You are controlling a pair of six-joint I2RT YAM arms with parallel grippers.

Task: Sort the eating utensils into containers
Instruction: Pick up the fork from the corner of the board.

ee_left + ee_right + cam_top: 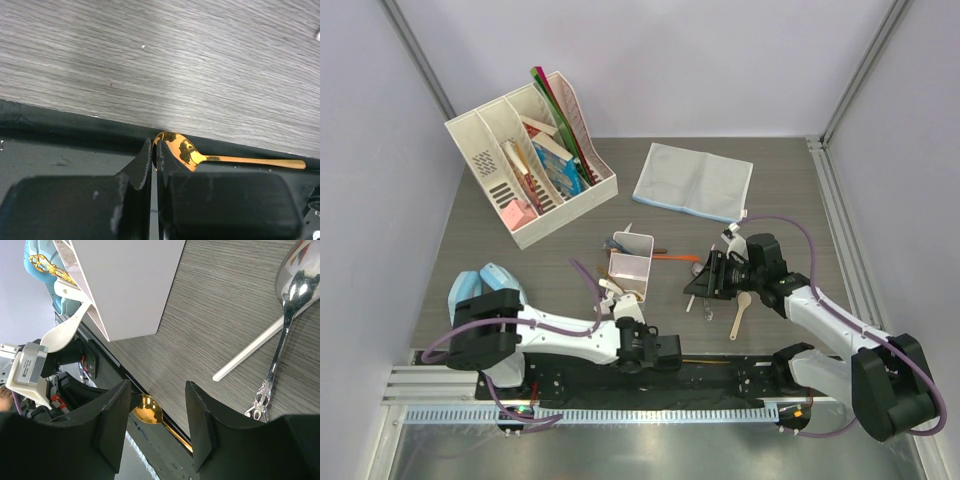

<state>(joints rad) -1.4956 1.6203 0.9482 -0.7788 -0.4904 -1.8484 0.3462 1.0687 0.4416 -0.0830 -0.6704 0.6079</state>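
Note:
A gold spoon [182,150] lies on the black strip at the table's near edge, handle pointing right. My left gripper [155,145] is shut on the rim of its bowl; from above the gripper [672,352] sits low by that strip. My right gripper [157,390] stands open above the table, nothing between its fingers, with the same gold spoon [148,410] far below. The white divided container [631,262] stands mid-table, a white ceramic spoon [65,330] leaning at its near end. A silver spoon [292,290] and a wooden spoon [740,312] lie near the right gripper [705,282].
A white file organiser [485,165] with books stands at the back left. A grey-blue cloth [692,180] lies at the back middle. Blue objects [480,282] sit by the left arm. A thin white stick [247,355] lies beside the silver spoon. An orange-handled piece [675,257] lies right of the container.

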